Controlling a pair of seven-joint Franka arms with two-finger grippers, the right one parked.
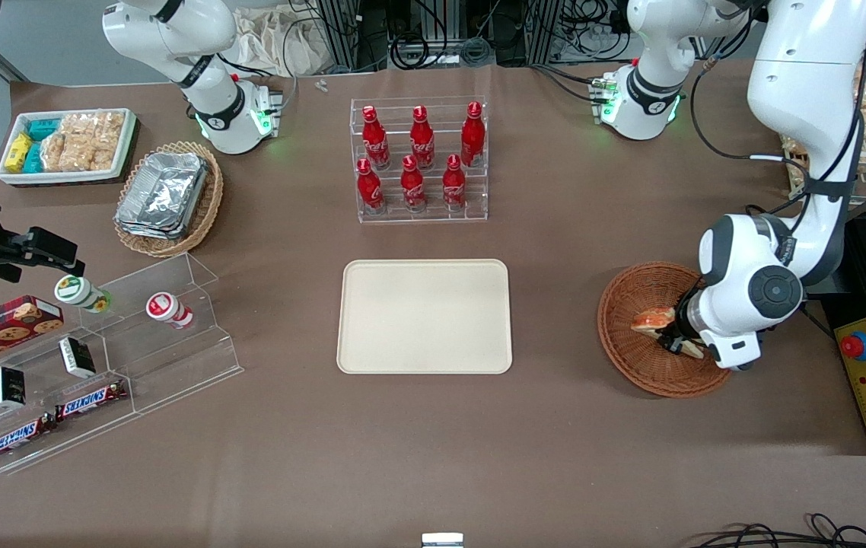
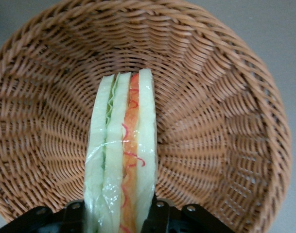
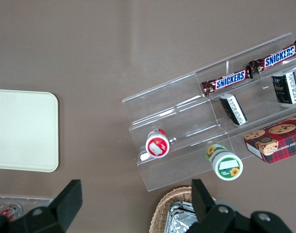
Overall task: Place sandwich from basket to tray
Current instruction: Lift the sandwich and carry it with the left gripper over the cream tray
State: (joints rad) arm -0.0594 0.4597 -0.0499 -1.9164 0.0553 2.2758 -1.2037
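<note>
I have the left arm's gripper (image 1: 675, 335) down inside the round reddish-brown wicker basket (image 1: 631, 350), which sits on the brown worktop (image 1: 433, 441) toward the working arm's end. In the wrist view the gripper (image 2: 119, 221) is clamped on the small triangular sandwich of pale bread with red-orange and green filling (image 2: 121, 155): one black finger presses each bread face at the wide end, and the wedge stands on edge between them with its layers showing. Clear film wraps the sandwich. The woven wall of the basket (image 2: 225, 126) surrounds it on all sides.

From the front, the sandwich (image 1: 652, 318) shows over the basket's interior, partly hidden by the arm's white wrist. I cannot tell whether it is touching the basket floor or lifted just off it.

The large flat cream-beige rectangular tray (image 1: 425, 316) lies at the middle of the worktop, well apart from the basket, with nothing on it. Farther from the front camera than the tray stands a clear acrylic rack holding six red bottles (image 1: 418, 160).

Toward the parked arm's end I note a lighter tan wicker basket with foil containers (image 1: 168, 196), a white bin of packaged snacks (image 1: 68, 144), and a clear stepped display stand (image 1: 113, 350) carrying two small cups, chocolate bars, dark packets and a red cookie box.
</note>
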